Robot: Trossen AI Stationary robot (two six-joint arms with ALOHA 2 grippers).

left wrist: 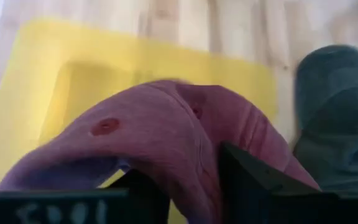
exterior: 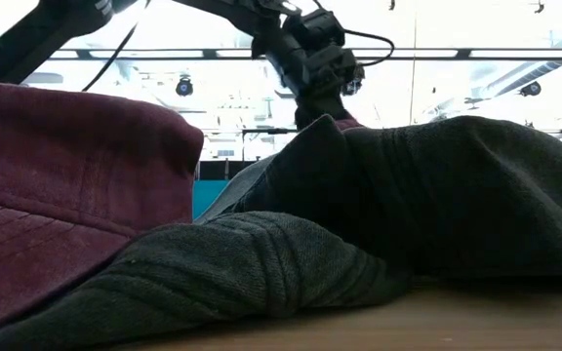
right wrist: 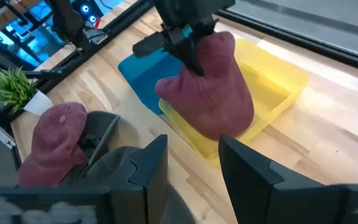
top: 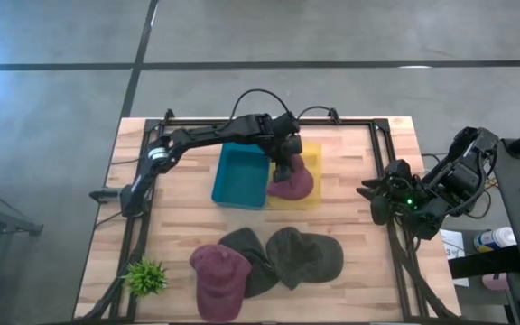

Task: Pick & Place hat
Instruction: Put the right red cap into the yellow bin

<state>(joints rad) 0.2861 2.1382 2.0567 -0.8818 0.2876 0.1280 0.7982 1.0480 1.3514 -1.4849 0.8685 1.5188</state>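
Since the maroon hat (top: 292, 183) slumped in the yellow tray (top: 311, 155) looks soft and light, we'd pinch a crown fold where our left hand (top: 284, 162) sits, fingers parting.

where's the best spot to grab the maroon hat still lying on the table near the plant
Probably the crown of the maroon hat, pinched from straight above. It bulges up as loose cloth, while the brim lies flat on the table. Its side toward the plant is free; the other side touches a dark hat, so pinch toward the plant side to avoid catching both.
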